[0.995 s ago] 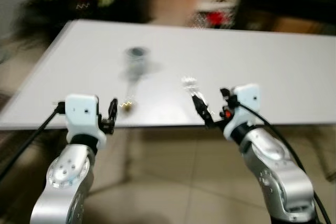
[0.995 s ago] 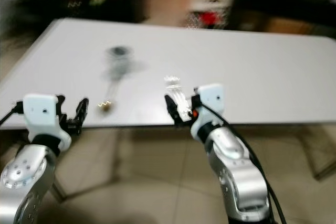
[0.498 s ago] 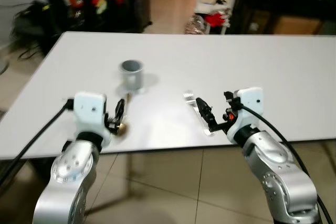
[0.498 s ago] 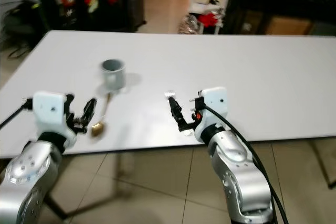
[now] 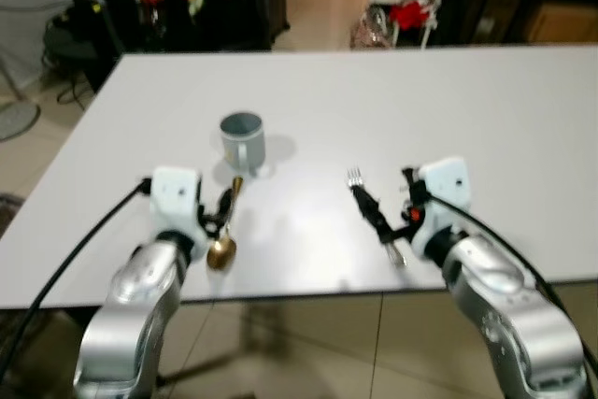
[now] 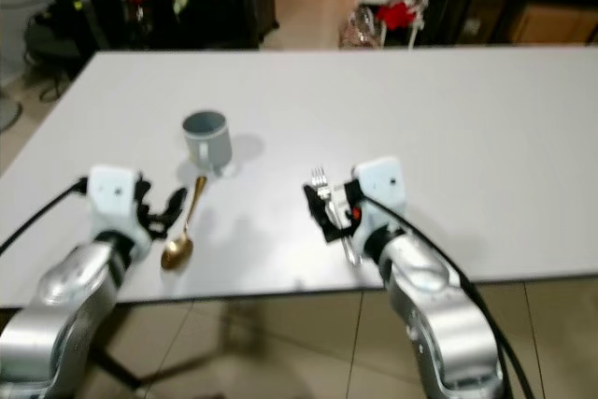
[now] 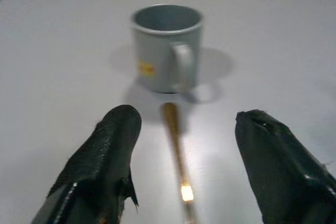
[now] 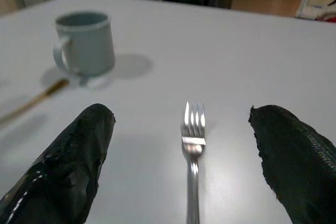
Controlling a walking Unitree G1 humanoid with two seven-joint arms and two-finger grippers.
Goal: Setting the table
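In the left wrist view the gold spoon (image 7: 176, 150) runs off the frame beyond the mug (image 7: 167, 45), hiding its bowl. The fork (image 8: 192, 150) handle is likewise cut off. The right gripper (image 6: 322, 212) covers part of the fork.

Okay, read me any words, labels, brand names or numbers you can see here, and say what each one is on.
No readable text.
The grey mug carries a small yellow mark, too blurred to read.
The gold spoon, the fork and the white table show no lettering.
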